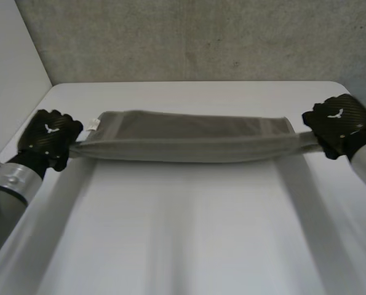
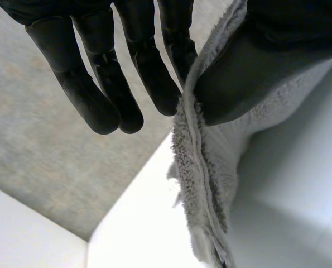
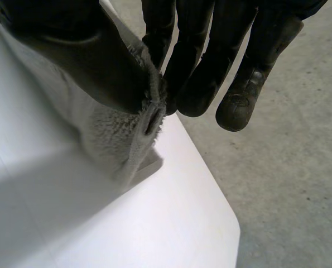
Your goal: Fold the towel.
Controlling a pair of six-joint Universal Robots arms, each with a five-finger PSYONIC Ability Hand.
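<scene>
Thumb and fingers [image 2: 154,78] of the left hand [image 1: 47,136] pinch the towel [image 1: 183,140] at one end, and the right hand [image 1: 338,123] pinches the other end likewise. The towel stretches taut between them, over the far half of the tabletop [image 1: 183,233].

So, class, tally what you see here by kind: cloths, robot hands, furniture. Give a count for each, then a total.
towel: 1
robot hands: 2, the left hand and the right hand, each pinching one end of the towel
table: 1
Total: 4
</scene>
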